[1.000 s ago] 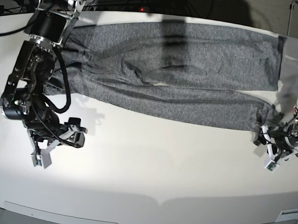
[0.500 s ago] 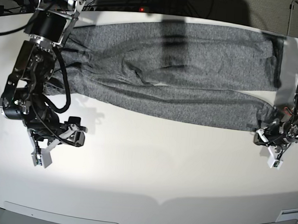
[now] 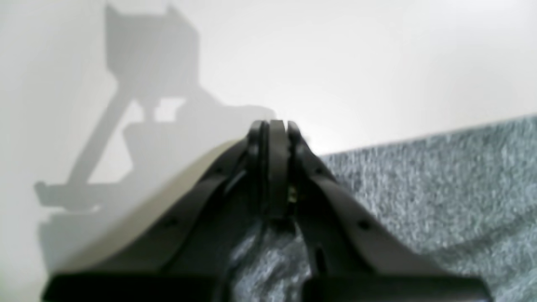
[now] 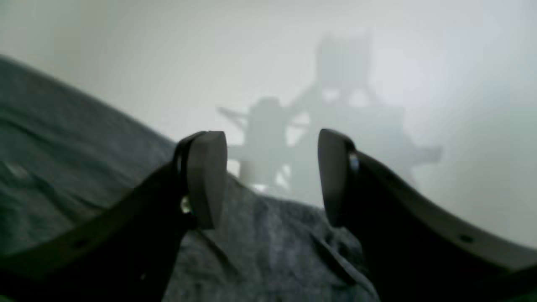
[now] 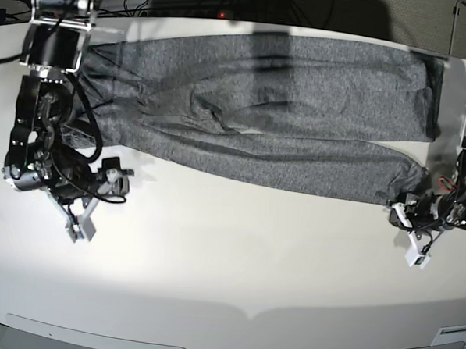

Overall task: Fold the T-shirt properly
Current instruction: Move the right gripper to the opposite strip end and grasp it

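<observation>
Base view shows the T-shirt [image 5: 276, 106] spread across the white surface [image 5: 236, 261] from nine to three o'clock, the left gripper [image 5: 414, 240] clenched at its four-o'clock corner, the right gripper [image 5: 80, 227] with fingers released, grasping nothing.

One T-shirt [image 5: 268, 106] is counted, spread between two claws: the left claw [image 5: 414, 245] and the right claw [image 5: 80, 221], on one surface [image 5: 236, 261].

T-shirt [image 5: 275, 114] spread across table [image 5: 236, 261], far side
</observation>
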`<state>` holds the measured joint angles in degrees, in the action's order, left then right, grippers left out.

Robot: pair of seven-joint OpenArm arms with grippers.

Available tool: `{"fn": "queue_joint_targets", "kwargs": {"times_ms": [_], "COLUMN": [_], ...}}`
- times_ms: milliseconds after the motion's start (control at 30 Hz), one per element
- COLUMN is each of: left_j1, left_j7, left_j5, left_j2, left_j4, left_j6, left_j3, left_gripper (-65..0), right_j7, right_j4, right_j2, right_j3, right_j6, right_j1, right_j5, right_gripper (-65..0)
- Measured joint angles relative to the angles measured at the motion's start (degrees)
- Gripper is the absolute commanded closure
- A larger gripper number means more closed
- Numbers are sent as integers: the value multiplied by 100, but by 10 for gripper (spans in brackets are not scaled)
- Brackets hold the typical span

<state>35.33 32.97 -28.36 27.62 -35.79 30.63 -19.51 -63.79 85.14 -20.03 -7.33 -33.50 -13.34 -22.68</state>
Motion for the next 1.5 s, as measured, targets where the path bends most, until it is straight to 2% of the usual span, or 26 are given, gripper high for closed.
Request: {"fn": "queue_joint_targets", "kwargs": {"times_ms": [100,200,333,500,600,733,1133,1300,1500], "left_j1": [9,-4,-4,-4,-7,-7,-4,-9,-7], "left_j7": [0,7,9,7,9,9,33,369,824], "left_j5": [-4,-4,-4,-2,0,0,-2,0,-828], "left_j2": [0,2,2,7,0,2,2,9,85], "left_j4": [-22,-20,-22,-22,-22,-22,-22,-120,-645], "left_j6": [-2,0,-2,-2,0,-2,-2,-2,-2], "left_j3": [0,0,0,0,0,0,0,0,0], "left_gripper": [0,0,0,0,0,0,0,0,0], "right_j7": [-55,-46,223,372,400,321,238,306,238], "right_j4": [-411,-708,-964,-1244,-1279,-1279,-1327,-1268,-793], "right_j2": [-173,-170,-175,-188,-203,-203,-188,-208,-219], "right_j3": [560,979,1381,1523,1521,1521,1539,1537,1403], "right_j6": [-225,-396,-409,-409,-407,-407,-407,-407,-409], "right_j1": [2,4,4,-79,-79,-79,-337,-459,-396], "right_j5": [0,-7,20,-2,2,-15,4,20,22], "right_gripper": [-328,-283,-284,-271,-183,0,0,0,0]}}
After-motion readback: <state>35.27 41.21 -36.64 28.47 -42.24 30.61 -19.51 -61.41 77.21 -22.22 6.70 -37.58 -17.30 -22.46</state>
